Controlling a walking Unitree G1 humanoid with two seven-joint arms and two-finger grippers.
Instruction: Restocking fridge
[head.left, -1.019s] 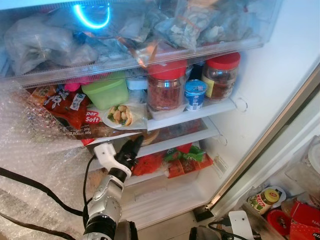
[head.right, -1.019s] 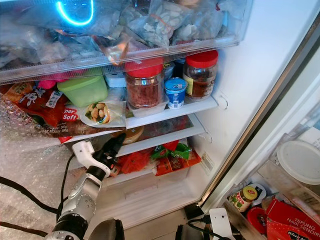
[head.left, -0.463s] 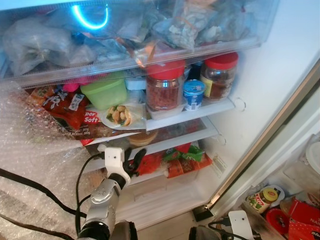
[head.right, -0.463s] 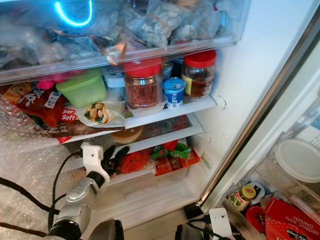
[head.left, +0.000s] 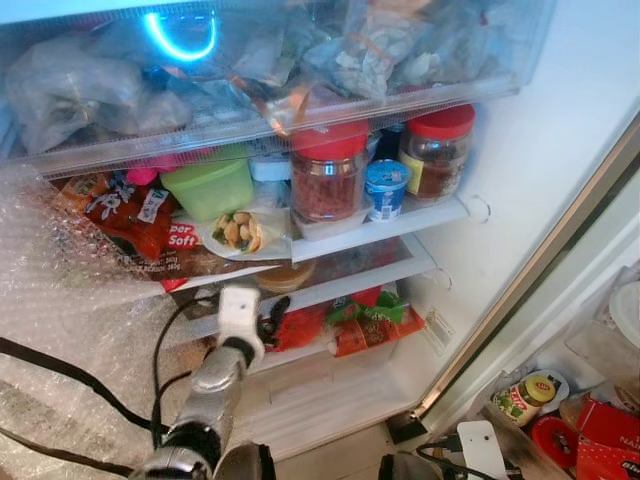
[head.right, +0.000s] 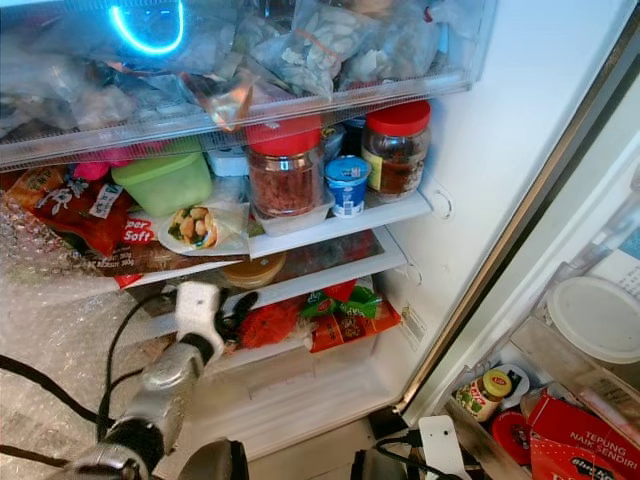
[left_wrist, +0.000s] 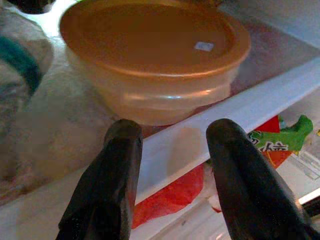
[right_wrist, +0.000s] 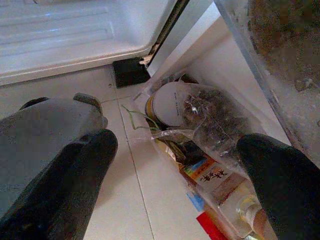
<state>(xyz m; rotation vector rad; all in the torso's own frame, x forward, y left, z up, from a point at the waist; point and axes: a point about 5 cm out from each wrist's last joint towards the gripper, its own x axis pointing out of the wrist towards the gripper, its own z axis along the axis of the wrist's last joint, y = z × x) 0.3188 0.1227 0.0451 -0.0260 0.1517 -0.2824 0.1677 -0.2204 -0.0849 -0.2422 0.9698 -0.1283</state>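
Left gripper (left_wrist: 170, 145) raised to the lip of the white middle fridge shelf (head.left: 340, 285), fingers spread and empty, aimed at the shallow round orange-lidded plastic tub (left_wrist: 152, 55) just behind that edge, probably lining up to straddle it. Red and green snack packets (head.left: 365, 320) lying on the shelf below. Right gripper (right_wrist: 170, 175) hanging low over the tiled floor, wide open, holding nothing, near a clear bagged bottle (right_wrist: 215, 150).

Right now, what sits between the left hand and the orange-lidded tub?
Only the white front edge of the shelf. In the left wrist view the open left hand faces the orange-lidded tub just behind that edge.
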